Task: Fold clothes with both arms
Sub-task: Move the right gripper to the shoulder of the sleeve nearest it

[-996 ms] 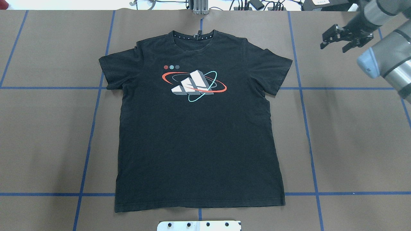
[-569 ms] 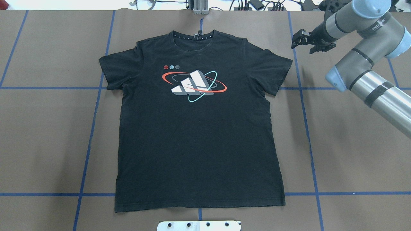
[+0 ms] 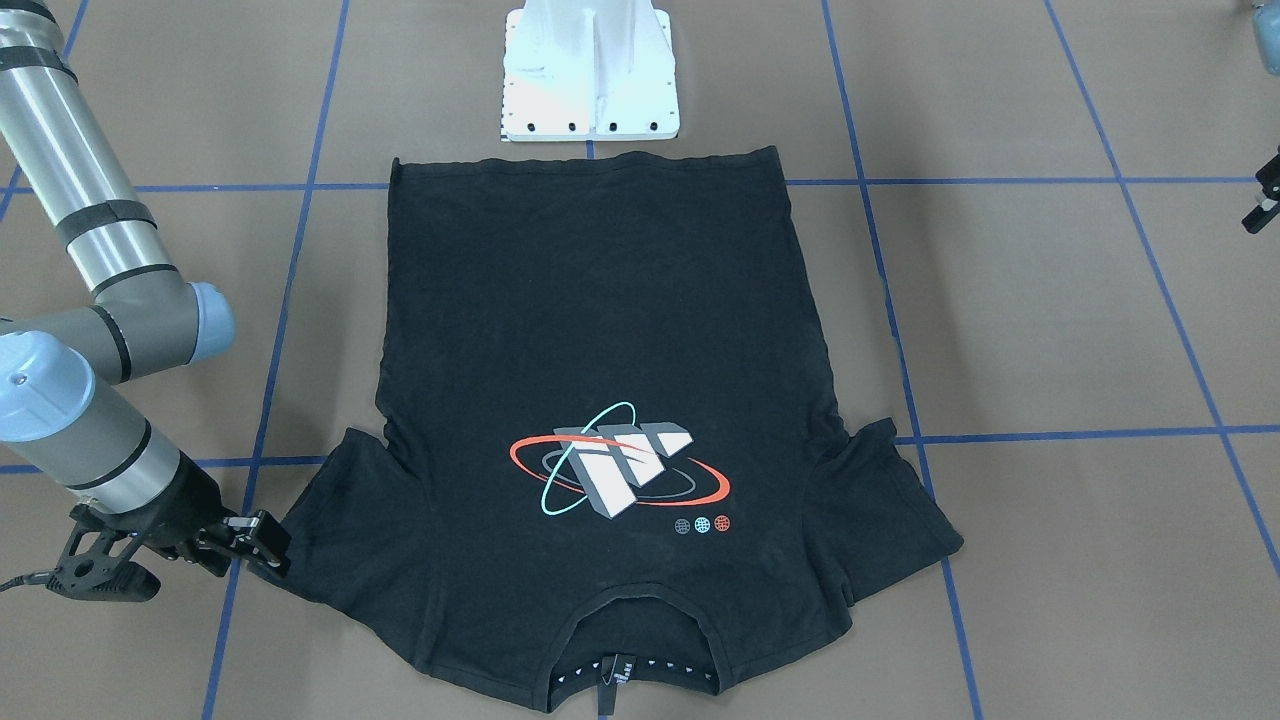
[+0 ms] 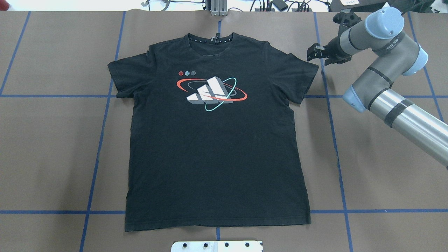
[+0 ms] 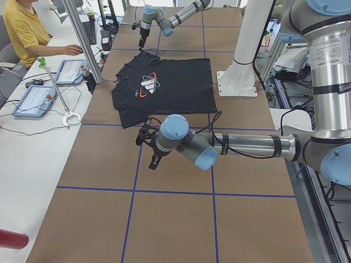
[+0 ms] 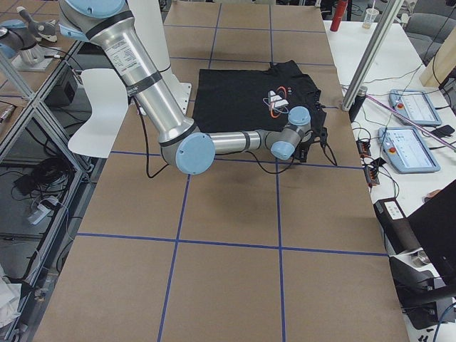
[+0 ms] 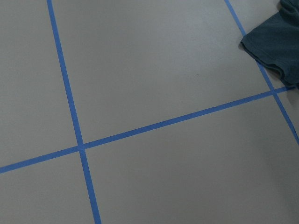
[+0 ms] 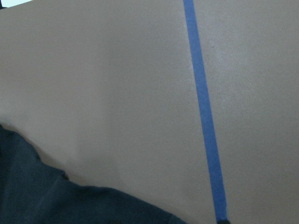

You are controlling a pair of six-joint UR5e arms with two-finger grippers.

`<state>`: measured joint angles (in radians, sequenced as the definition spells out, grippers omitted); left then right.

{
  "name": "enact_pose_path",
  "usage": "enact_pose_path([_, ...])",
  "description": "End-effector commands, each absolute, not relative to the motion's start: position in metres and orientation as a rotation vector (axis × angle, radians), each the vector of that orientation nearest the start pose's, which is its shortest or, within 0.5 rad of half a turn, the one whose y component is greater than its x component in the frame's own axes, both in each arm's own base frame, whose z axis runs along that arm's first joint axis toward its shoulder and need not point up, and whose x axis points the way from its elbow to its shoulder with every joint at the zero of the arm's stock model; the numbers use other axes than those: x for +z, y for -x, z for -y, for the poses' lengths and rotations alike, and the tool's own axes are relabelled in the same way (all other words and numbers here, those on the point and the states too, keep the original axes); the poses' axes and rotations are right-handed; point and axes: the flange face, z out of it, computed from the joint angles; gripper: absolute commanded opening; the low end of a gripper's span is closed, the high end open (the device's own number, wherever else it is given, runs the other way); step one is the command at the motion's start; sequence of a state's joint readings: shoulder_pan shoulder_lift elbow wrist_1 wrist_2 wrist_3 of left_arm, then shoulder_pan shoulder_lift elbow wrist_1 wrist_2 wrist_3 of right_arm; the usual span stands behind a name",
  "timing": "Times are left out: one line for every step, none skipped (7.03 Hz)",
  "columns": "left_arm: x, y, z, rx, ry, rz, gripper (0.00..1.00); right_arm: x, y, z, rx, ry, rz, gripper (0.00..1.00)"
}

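Spread flat and print up in the middle of the brown bench [image 4: 385, 175]: the black T-shirt [image 4: 217, 157], unfolded, both short sleeves out to the sides. Collar [image 4: 211, 39] at the far side, away from the robot, with the dotted lining showing inside it. Hem at the near side, just short of the white base [image 3: 590, 70]. Across the chest, the red, teal and grey-white orbit logo [image 4: 210, 91].

Reaching in low from the right: the right arm [image 4: 402, 112], with the right claw [image 4: 316, 54] at the far outer corner of the right sleeve [image 4: 297, 77], jaws apart and nothing held between them. No telling whether a fingertip touches the cloth. In the right wrist view, only a dark edge of sleeve at the lower left, bare bench and one strip of blue tape [image 8: 203, 112].

Out to the left, above bare bench and apart from the shirt: the left claw [image 5: 148, 149]. Open, though cannot tell how wide. In the left wrist view, crossing tape lines and the left sleeve [image 7: 278, 42] in the upper right corner.

Past the far edge, at a side desk: a person in a yellow top [image 5: 22, 27].
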<state>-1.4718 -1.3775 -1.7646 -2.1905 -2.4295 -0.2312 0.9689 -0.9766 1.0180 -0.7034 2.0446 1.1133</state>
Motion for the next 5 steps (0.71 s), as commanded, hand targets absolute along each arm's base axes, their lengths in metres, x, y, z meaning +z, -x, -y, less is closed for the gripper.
enact_pose_path([0.5739,0.0162,0.4332,0.139,-0.436,-0.912,1.0,0.4793,0.3598,0.6768,0.256,-0.249,0.953,0.65])
enact_pose_path([0.5739,0.0149,0.4332,0.141,-0.434,-0.913,1.0,0.4815,0.3623,0.6754,0.257,-0.251,0.948,0.63])
enact_pose_path([0.574,0.0163,0.4332,0.137,-0.435,-0.911,1.0,0.4824,0.3672,0.673,0.251,-0.25,0.945,0.63])
enact_pose_path([0.5741,0.0164,0.4333,0.136,-0.436,-0.909,1.0,0.4836,0.3695,0.6735,0.258,-0.262,0.932,0.57])
enact_pose_path([0.5742,0.0165,0.4334,0.137,-0.437,-0.908,1.0,0.4848,0.3693,0.6731,0.258,-0.261,0.931,0.39])
